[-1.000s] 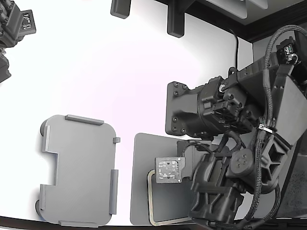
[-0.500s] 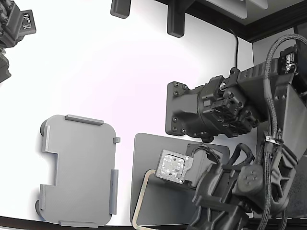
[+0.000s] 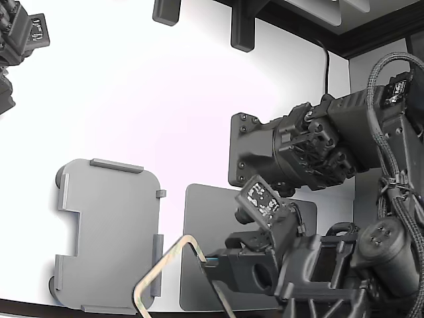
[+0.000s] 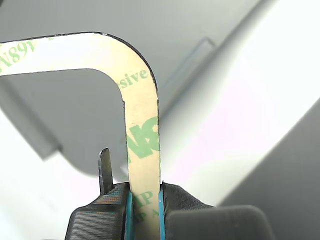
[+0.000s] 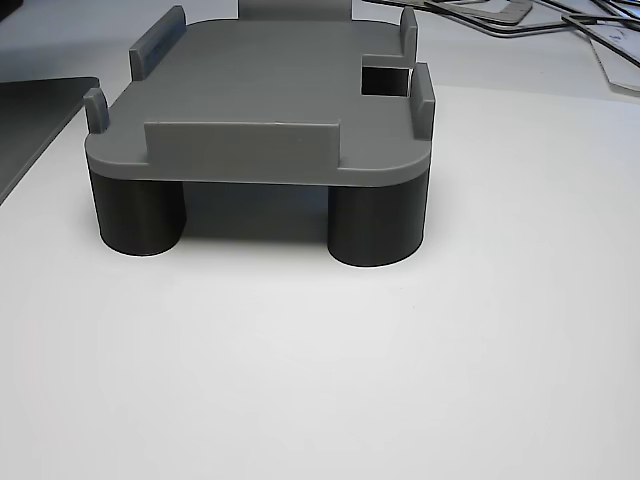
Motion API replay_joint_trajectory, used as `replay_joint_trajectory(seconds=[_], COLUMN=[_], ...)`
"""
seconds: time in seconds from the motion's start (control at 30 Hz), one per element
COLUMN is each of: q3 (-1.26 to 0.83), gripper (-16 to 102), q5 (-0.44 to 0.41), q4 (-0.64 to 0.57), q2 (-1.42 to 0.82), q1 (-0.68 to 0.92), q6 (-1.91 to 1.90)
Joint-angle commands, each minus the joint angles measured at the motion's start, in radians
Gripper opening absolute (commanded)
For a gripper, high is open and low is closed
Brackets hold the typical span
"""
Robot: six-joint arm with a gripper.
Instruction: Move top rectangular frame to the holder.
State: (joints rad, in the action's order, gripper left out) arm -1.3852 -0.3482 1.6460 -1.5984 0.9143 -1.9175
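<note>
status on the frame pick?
Gripper shut on the frame, clamped by one side. Frame lifted off mat, tilted, overlapping the holder's edge in exterior view. Nothing on holder.

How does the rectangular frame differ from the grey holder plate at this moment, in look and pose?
The frame is a thin, hollow, beige outline with green print; the holder is a solid light grey plate with raised edge tabs. The frame is tilted, clamped in the end effector; the holder stands flat on dark round feet, with nothing on it. Both are rounded rectangles.

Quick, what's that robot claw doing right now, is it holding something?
Gripper: closed on the thin pale beige rectangular frame, lifted clear of the dark grey mat.
</note>
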Motion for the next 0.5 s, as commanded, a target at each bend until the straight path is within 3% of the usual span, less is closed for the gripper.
replay_joint_trajectory(seconds=[0.0, 0.23, 0.47], q3=[0.054, 0.138, 0.146], gripper=[-11, -11, -11], q5=[-0.003, 0.000, 0.069], q4=[0.009, 0.009, 0.009], q2=[0.028, 0.138, 0.170], q1=[-0.072, -0.202, -0.272], q6=[-0.130, -0.258, -0.327])
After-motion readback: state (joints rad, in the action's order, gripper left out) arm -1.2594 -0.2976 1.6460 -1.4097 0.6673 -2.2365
